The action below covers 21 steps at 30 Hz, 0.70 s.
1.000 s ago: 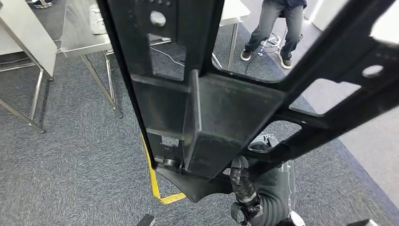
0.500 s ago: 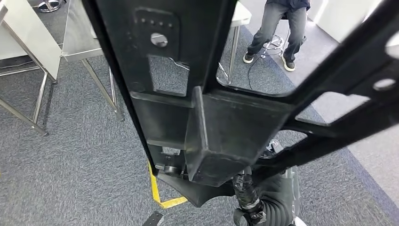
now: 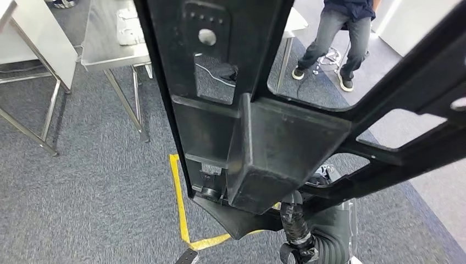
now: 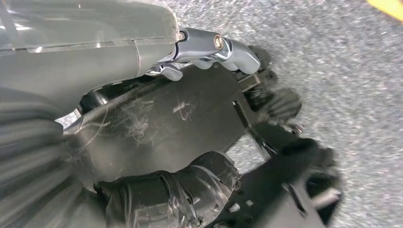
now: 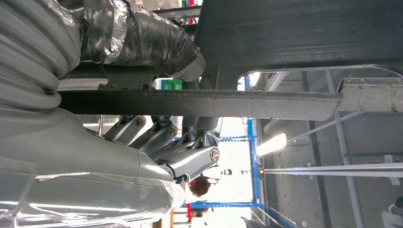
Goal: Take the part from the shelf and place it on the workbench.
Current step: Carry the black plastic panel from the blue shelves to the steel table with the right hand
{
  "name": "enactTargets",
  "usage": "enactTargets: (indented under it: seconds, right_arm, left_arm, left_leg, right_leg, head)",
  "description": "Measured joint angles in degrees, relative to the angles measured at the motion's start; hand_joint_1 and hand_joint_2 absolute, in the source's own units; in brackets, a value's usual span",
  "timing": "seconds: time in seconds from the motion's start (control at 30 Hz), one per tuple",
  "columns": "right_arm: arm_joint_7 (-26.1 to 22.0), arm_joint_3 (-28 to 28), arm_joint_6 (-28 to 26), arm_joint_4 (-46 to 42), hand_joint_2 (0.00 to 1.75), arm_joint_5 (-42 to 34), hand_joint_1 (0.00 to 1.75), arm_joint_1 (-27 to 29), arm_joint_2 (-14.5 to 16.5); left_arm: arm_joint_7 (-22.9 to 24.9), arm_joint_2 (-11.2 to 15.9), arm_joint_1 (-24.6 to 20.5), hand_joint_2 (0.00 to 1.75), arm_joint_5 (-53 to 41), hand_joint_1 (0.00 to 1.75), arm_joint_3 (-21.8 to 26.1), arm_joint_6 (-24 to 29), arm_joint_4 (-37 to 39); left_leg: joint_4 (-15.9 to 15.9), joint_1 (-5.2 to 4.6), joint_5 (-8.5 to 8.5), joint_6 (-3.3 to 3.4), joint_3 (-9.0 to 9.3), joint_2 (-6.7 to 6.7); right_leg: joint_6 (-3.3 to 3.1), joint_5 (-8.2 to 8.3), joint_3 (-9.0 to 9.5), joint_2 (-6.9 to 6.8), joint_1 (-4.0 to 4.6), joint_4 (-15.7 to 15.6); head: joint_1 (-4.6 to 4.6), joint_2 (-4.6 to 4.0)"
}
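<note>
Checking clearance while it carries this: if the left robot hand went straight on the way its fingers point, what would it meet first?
Probably the grey carpet floor; the left robot hand grips the black metal frame part, though depth is unclear.

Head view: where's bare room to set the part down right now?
Bare tabletop shows on the steel table, beside the flat item on it. Open carpet lies left of the yellow tape. Crowded: the black part fills the centre and a person stands behind it.
</note>
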Motion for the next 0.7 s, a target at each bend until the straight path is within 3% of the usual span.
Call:
enactTargets:
  seconds: [0.03, 0.13, 0.2, 0.3, 0.37, 0.4, 0.47, 0.5, 0.6, 0.7]
  right_arm:
    - [0.0, 0.0, 0.0, 0.0, 1.75, 0.0, 1.75, 0.0, 0.0]
    - [0.0, 0.0, -0.1, -0.1, 1.75, 0.0, 1.75, 0.1, -0.1]
    - [0.0, 0.0, -0.1, -0.2, 1.75, 0.0, 1.75, 0.1, -0.1]
    - [-0.1, -0.1, -0.1, -0.2, 1.75, -0.1, 1.75, 0.1, -0.1]
    - [-0.1, -0.1, -0.1, -0.2, 1.75, -0.2, 1.75, 0.2, -0.1]
    - [-0.1, -0.1, -0.1, -0.2, 1.75, -0.2, 1.75, 0.2, -0.1]
    - [-0.1, -0.1, -0.1, -0.2, 1.75, -0.3, 1.75, 0.2, -0.1]
    - [-0.1, -0.1, -0.1, -0.2, 1.75, -0.4, 1.75, 0.2, -0.1]
    - [-0.1, -0.1, -0.1, -0.1, 1.75, -0.8, 1.75, 0.1, -0.2]
    - [-0.1, -0.1, -0.2, -0.2, 1.75, -0.9, 1.75, 0.0, -0.2]
  left_arm:
    - [-0.1, 0.0, 0.0, 1.75, 0.1, 0.00, 0.0, -0.1, -0.1]
    - [-0.4, 0.0, 0.0, 1.75, 0.2, 0.00, 0.0, -0.3, -0.1]
    - [-0.7, 0.0, -0.1, 1.75, 0.4, 0.00, 0.0, -0.4, -0.1]
    - [-0.9, 0.1, -0.2, 1.75, 0.5, 0.00, 0.0, -0.5, -0.1]
    - [-1.0, 0.1, -0.3, 1.75, 0.6, 0.00, 0.0, -0.6, -0.1]
    - [-1.0, 0.1, -0.4, 1.75, 0.6, 0.00, 0.0, -0.6, -0.1]
    - [-0.9, 0.1, -0.3, 1.75, 0.6, 0.00, 0.0, -0.7, -0.1]
    - [-0.9, 0.1, -0.2, 1.75, 0.7, 0.00, 0.0, -0.7, -0.1]
    - [-1.0, 0.2, 0.0, 1.75, 0.7, 0.00, 0.0, -0.9, -0.1]
    - [-1.0, 0.2, -0.1, 1.75, 0.7, 0.00, 0.0, -1.0, -0.1]
  left_leg:
    - [0.0, -0.01, -0.34, -0.32, 0.11, -0.07]
    - [0.6, 0.04, -0.94, -1.34, 0.56, -0.03]
    - [3.2, 0.19, -1.97, -1.91, -0.32, 0.27]
    - [12.8, 0.72, -5.39, -2.81, -6.31, 0.63]
    - [15.3, 0.92, -5.58, -3.16, -9.05, 0.83]
    - [13.7, 0.97, -3.99, -3.16, -9.00, 0.92]
    - [7.0, 0.92, 0.96, -2.91, -7.01, 1.10]
    - [4.4, 0.66, 1.94, -2.71, -6.29, 1.21]
    - [1.4, 0.03, 1.99, -1.48, -5.58, 1.16]
    - [0.1, 0.38, 2.73, -0.38, -3.48, 0.90]
  right_leg:
    - [-0.25, 0.42, 0.53, 0.05, 0.14, -1.6]
    - [-1.35, 0.20, 1.61, 0.00, 0.22, -2.7]
    - [-2.04, -0.12, 2.84, -0.12, -0.01, -2.9]
    - [-2.42, -0.95, 3.86, -0.30, -0.11, -3.0]
    - [-2.33, -1.74, 4.74, -0.30, -0.14, -3.0]
    - [-2.25, -2.21, 5.41, -0.29, -0.18, -3.0]
    - [-1.97, -3.22, 6.79, -0.28, -0.27, -3.1]
    - [-1.74, -3.62, 7.34, -0.26, -0.31, -3.1]
    - [-0.61, -4.09, 8.04, -0.31, -0.16, -2.9]
    - [0.19, -4.98, 7.80, -0.29, -0.11, -0.5]
  head:
    - [-0.01, 0.00]
    - [0.00, 0.00]
    - [-0.15, 0.00]
    - [-0.44, 0.00]
    - [-0.45, 0.00]
    - [-0.44, 0.00]
    - [-0.38, 0.00]
    - [-0.30, 0.00]
    - [-0.16, 0.00]
    - [0.08, 0.00]
